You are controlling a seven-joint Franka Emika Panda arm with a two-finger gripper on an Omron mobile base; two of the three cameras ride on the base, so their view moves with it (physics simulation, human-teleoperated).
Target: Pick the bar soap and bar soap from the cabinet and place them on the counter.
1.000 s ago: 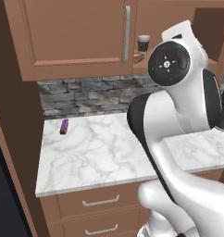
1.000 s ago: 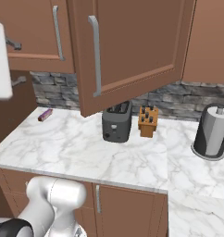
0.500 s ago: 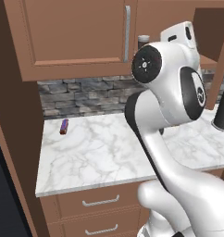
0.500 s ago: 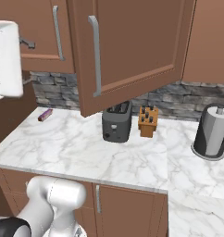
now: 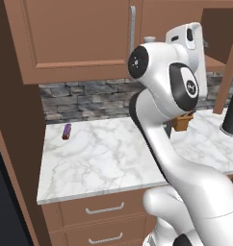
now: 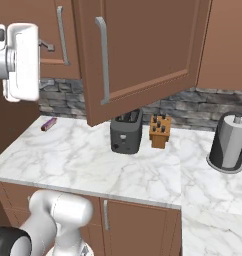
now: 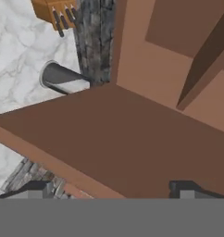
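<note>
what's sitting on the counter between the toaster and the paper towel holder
The knife block, close beside the toaster at the backsplash; bare counter runs from it to the paper towel holder, seen in the right base view.

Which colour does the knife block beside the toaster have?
The wooden knife block is orange-brown with dark knife handles, clearest in the right base view.

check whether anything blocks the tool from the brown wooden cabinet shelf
The cabinet door does: the open tool faces its plain brown inner side directly, and the panelled cabinet door stands open, right in front of the tool.
</note>
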